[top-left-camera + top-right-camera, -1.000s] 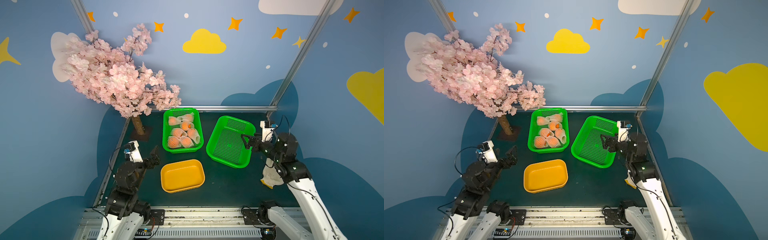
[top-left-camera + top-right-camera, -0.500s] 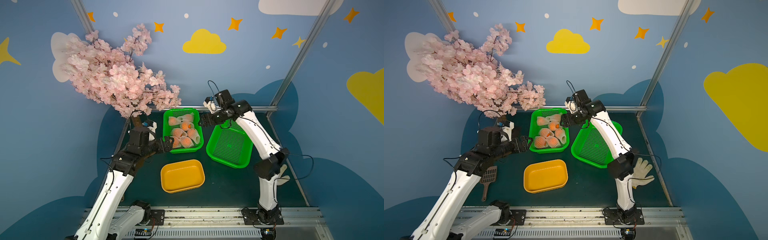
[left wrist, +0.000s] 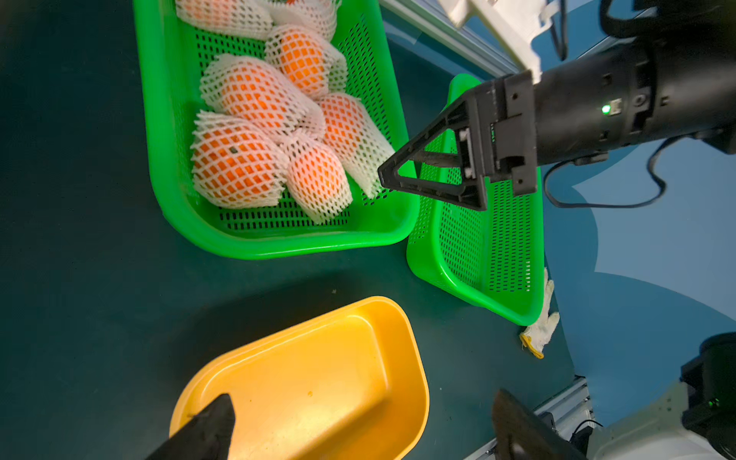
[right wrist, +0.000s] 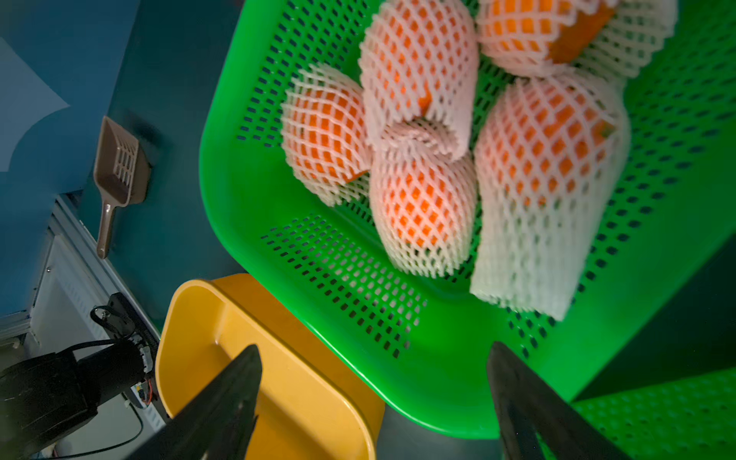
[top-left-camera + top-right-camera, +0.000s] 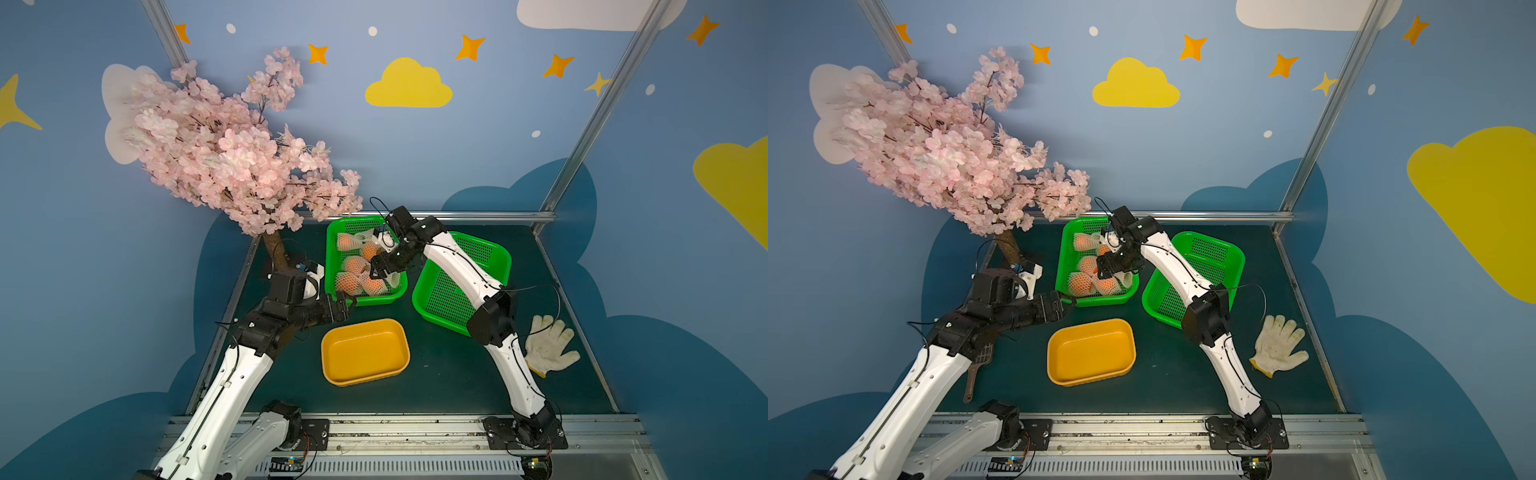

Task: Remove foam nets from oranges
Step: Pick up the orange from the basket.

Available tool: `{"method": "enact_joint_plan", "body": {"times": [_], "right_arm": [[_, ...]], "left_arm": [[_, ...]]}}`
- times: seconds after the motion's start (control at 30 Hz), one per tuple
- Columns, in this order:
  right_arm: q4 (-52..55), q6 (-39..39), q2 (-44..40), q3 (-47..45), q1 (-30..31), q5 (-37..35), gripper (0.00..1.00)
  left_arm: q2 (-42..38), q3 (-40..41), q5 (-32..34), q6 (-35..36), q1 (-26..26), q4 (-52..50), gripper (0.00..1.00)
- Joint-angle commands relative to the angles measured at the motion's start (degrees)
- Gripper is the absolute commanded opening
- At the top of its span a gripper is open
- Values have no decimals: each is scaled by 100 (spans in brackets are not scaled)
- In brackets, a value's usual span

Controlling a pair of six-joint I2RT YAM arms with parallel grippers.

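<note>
1. Desk (image 5: 457,374): dark green, carries everything below.
2. Tree (image 5: 232,158): pink blossom, at the far left corner. Not part of the job.
3. Empty basket (image 5: 446,297): green, perforated, tilted against its neighbour. Nothing in it.
4. Full basket (image 3: 278,247): green, far centre of the desk. Holds all the fruit.
5. Tray (image 5: 365,351): yellow, near centre, just in front of the full basket. Empty, so nothing has been delivered.
6. Glove (image 5: 548,347): white, lying flat at the near right. Idle.
7. Scoop (image 4: 117,167): brown, slotted, on the desk at the left side. Idle.
8. Right hand (image 5: 380,269): poised over the near right part of the full basket, fingers spread wide, nothing between them. Whether a fingertip touches a net cannot be told.
9. Left hand (image 5: 347,301): at the full basket's near left corner, outside the rim, fingers spread wide, empty.
10. Oranges (image 3: 235,163): six or so, piled in the full basket; exact count unclear. None lies bare.
11. Nets (image 4: 521,271): white foam mesh, one on each orange seen, loose ends sticking out. None lies loose anywhere. Judged: no stripping done, all of it left, first grasp pending.
</note>
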State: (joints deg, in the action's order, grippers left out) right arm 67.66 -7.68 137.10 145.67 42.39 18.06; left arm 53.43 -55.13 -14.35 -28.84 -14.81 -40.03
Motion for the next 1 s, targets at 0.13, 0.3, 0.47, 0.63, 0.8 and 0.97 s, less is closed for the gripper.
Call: {"method": "enact_joint_plan", "body": {"times": [0.13, 0.3, 0.47, 0.63, 0.8, 0.97], "right_arm": [[-468, 119, 159, -41, 280, -211, 88], [-938, 551, 193, -381, 421, -887, 88], [-989, 846, 349, -413, 421, -1075, 88], [-1061, 902, 566, -364, 394, -1027, 88], [-1046, 1006, 832, -355, 317, -1138, 88], [-1175, 1126, 1104, -204, 266, -1314, 88]], "left_arm": [[-77, 130, -191, -290, 130, 371, 100], [-211, 117, -147, -227, 194, 184, 100], [-400, 99, -121, -148, 350, -53, 100], [-529, 92, -89, -96, 474, -206, 100], [-558, -48, -51, -47, 531, -384, 100], [-680, -142, 55, -19, 554, -577, 100]]}}
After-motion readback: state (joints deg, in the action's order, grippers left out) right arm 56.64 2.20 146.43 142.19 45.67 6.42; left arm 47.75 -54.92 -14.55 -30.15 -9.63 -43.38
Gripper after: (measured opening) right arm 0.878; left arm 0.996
